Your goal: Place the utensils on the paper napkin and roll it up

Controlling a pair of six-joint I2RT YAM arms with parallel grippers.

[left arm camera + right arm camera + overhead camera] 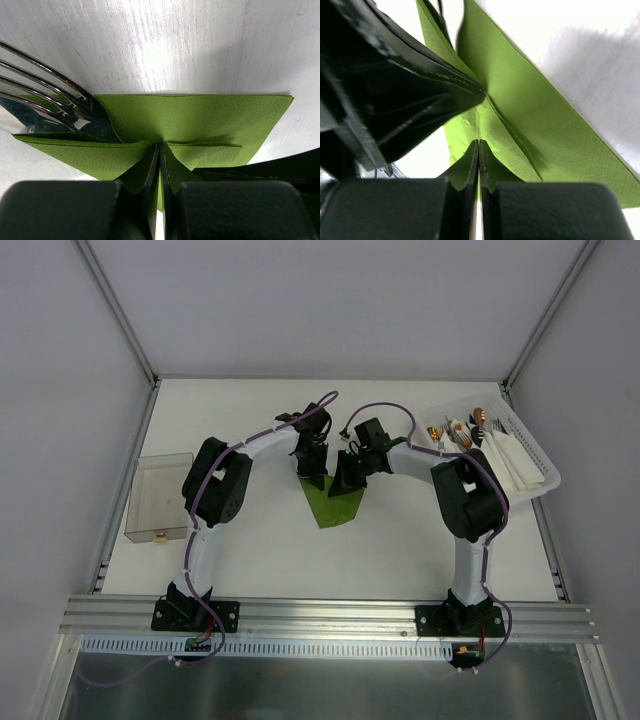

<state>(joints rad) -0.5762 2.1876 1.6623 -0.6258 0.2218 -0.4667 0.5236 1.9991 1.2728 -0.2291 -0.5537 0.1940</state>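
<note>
From above, the green napkin (330, 505) lies at the middle of the table (250, 540), narrowing to a point toward the arms' bases. The left wrist view shows the left gripper (160, 150) pinching a raised fold of that napkin, with a fork (50, 92) (only its tines show) tucked between the green layers at the left. In the right wrist view the right gripper (479, 150) likewise has its jaws pressed together on a ridge of the green paper.
</note>
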